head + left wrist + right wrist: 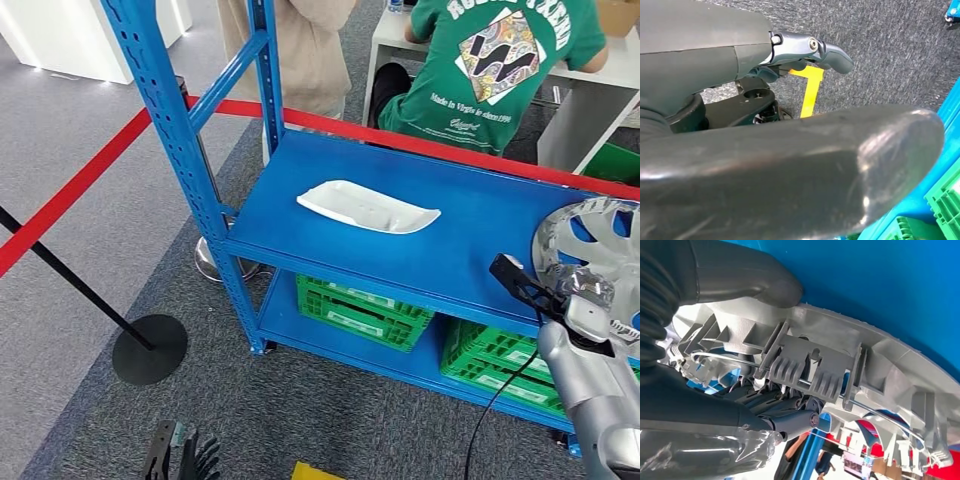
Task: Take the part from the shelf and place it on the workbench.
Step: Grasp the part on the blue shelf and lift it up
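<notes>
Grey carpet surrounds the blue shelf [423,215], where a silver hubcap [604,245] lies at the right end; the right hand [753,405] grips its rim for lifting. Left hand [185,458] hangs low, fingers spread.

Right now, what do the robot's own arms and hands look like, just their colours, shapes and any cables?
The right arm is a smooth, rounded silver shell with a thin black cable looping beside it and a black bracket near the wrist. The right robot hand has a grey ribbed cover, a thick grey thumb and darker jointed fingers. The left robot hand is dark grey too, with a metallic finger link and visible screw.
</notes>
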`<state>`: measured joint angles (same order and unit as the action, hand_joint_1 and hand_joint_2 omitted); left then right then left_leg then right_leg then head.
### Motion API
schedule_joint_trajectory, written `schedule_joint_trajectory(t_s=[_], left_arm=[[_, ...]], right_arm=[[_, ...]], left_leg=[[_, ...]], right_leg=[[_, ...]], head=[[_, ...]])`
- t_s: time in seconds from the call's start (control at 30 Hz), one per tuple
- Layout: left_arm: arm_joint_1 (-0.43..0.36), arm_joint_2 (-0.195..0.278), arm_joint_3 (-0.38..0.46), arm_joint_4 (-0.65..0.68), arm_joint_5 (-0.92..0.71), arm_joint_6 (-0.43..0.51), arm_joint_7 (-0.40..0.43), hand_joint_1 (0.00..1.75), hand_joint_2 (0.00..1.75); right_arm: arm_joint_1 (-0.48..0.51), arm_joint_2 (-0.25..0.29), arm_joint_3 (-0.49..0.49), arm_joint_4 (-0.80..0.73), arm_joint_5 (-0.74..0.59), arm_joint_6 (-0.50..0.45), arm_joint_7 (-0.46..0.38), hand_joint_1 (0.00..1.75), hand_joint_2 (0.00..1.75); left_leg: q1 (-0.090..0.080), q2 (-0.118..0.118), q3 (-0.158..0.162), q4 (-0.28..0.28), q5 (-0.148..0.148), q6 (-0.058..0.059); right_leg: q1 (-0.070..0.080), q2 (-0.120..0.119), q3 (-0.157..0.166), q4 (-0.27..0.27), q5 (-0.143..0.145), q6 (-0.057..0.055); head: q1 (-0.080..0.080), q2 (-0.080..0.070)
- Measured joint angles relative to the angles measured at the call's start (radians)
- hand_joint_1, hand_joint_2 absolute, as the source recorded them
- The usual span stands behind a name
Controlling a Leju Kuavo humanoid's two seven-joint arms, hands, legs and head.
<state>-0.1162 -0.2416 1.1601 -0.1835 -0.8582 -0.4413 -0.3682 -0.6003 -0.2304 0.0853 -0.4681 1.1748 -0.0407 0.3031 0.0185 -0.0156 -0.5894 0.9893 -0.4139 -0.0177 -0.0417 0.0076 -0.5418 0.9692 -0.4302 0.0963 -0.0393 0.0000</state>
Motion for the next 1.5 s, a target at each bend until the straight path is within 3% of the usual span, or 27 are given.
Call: schedule_joint_trajectory(t_s=[0.07, 0.2, 0.47, 0.9, 1.0, 1.23, 1.37, 1.5], left_arm=[[0.0, 0.0, 0.0, 0.0, 0.001, 0.0, 0.0, 0.0, 0.0], [0.0, 0.0, 0.0, 0.0, 0.006, 0.002, 0.008, 0.0, 1.75], [0.0, 0.0, 0.002, 0.0, 0.012, 0.02, 0.058, 0.0, 1.75], [0.0, -0.002, 0.003, 0.0, 0.038, 0.007, 0.016, 0.0, 1.75], [0.001, -0.002, 0.003, 0.0, 0.039, 0.009, 0.008, 0.0, 1.75], [0.018, -0.002, 0.003, 0.0, 0.042, 0.008, -0.031, 0.0, 1.75], [0.027, -0.002, 0.003, 0.0, 0.042, 0.007, -0.046, 0.0, 1.75], [0.032, -0.002, 0.003, 0.0, 0.042, 0.007, -0.059, 0.0, 1.75]], right_arm=[[0.006, 0.002, -0.007, 0.0, 0.001, -0.025, -0.007, 1.75, 1.75], [0.012, 0.01, -0.017, 0.0, 0.008, -0.052, -0.012, 1.75, 1.75], [0.012, 0.027, -0.046, 0.0, 0.012, -0.103, -0.017, 1.75, 1.75], [0.028, 0.047, -0.111, -0.015, -0.032, -0.203, -0.076, 1.75, 1.75], [0.035, 0.063, -0.148, -0.041, -0.132, -0.278, -0.163, 1.75, 1.75], [0.099, 0.158, -0.259, -0.261, -0.536, -0.472, -0.484, 1.75, 1.75], [0.181, 0.216, -0.267, -0.483, -0.706, -0.522, -0.568, 1.75, 1.75], [0.269, 0.259, -0.254, -0.706, -0.789, -0.551, -0.615, 1.75, 1.75]], left_leg=[[0.0, 0.0, -0.001, 0.0, 0.0, 0.0], [0.0, 0.0, -0.002, 0.0, 0.0, 0.0], [0.0, 0.0, -0.004, 0.0, 0.0, 0.0], [0.0, 0.0, -0.005, 0.0, 0.0, 0.0], [0.0, 0.0, -0.005, 0.0, 0.0, 0.0], [0.0, 0.0, -0.005, 0.0, 0.0, 0.0], [0.0, -0.001, -0.006, 0.0, 0.0, 0.0], [0.0, -0.001, -0.007, 0.0, 0.0, 0.0]], right_leg=[[0.0, 0.0, 0.0, 0.0, 0.0, 0.0], [0.0, 0.0, -0.002, 0.0, 0.0, 0.0], [0.0, 0.0, -0.003, 0.0, 0.0, 0.0], [0.0, 0.0, -0.005, 0.0, 0.0, 0.0], [0.0, 0.0, -0.005, 0.001, 0.0, 0.0], [0.0, -0.001, -0.006, 0.002, -0.001, -0.001], [0.0, -0.001, -0.006, 0.002, -0.001, -0.001], [0.0, -0.002, -0.008, 0.002, -0.001, -0.001]], head=[[0.0, 0.0], [0.0, 0.0], [0.0, 0.0], [0.0, 0.0], [0.0, 0.0], [0.0, 0.0], [0.0, 0.0], [0.0, 0.0]])
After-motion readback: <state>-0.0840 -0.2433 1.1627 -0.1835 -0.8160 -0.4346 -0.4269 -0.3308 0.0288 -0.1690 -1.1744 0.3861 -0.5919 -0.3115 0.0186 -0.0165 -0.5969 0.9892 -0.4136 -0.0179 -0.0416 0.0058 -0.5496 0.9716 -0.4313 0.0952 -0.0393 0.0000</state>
